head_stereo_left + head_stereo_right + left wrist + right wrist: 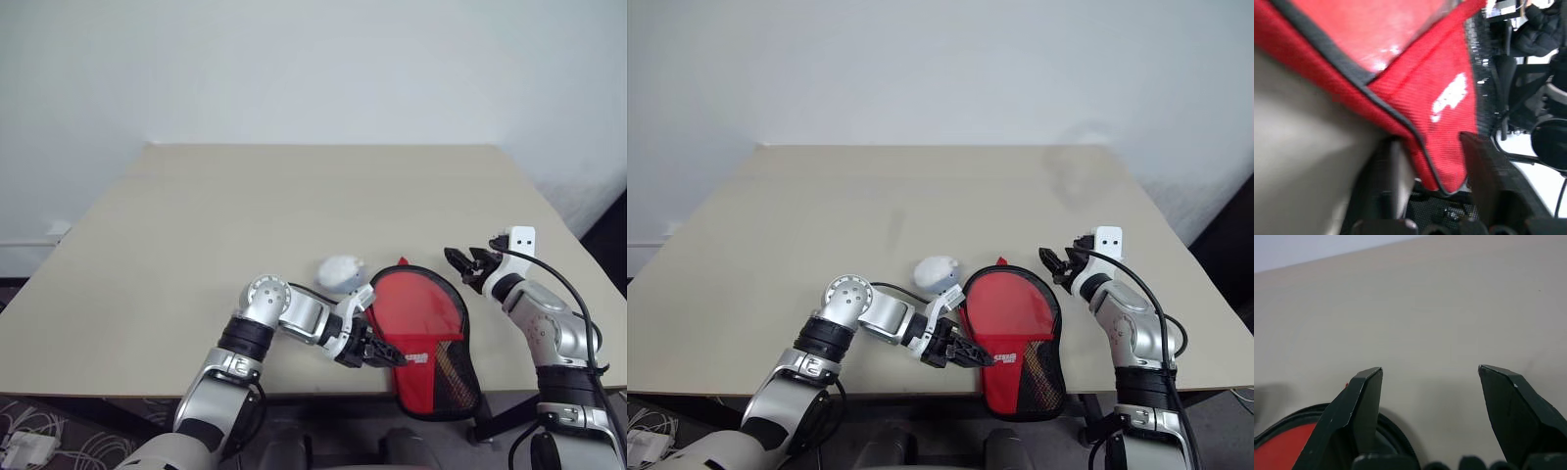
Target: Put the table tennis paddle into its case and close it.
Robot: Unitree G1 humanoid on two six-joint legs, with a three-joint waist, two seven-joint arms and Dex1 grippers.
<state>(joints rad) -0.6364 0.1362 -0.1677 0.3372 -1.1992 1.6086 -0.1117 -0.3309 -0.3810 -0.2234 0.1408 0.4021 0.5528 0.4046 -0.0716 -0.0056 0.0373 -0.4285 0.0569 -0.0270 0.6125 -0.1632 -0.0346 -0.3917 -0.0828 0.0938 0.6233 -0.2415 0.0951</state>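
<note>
Nearest the head camera, the case (426,338) lay at the front edge of the table (294,215), red side up, with its narrow mesh end hanging just past that edge and its round end pointing toward the far side. Its clear window showed red beneath, but whether that was the paddle could not be told. At the case's left rim, near the white logo (1449,95), sat the left gripper (384,352); in its wrist view the two black fingers (1488,171) stood apart on either side of the red edge with its black piping, a gap showing on each side, so they straddled it rather than clamped it. Just beyond that arm a small white and grey object (340,271), too unclear to name, rested on the table beside the case's round end. To the right of the case, close to but clear of it, the right gripper (468,264) hung above the bare tabletop with its fingers (1364,396) spread wide and nothing between them, the round black rim of the case just beside one finger.
</note>
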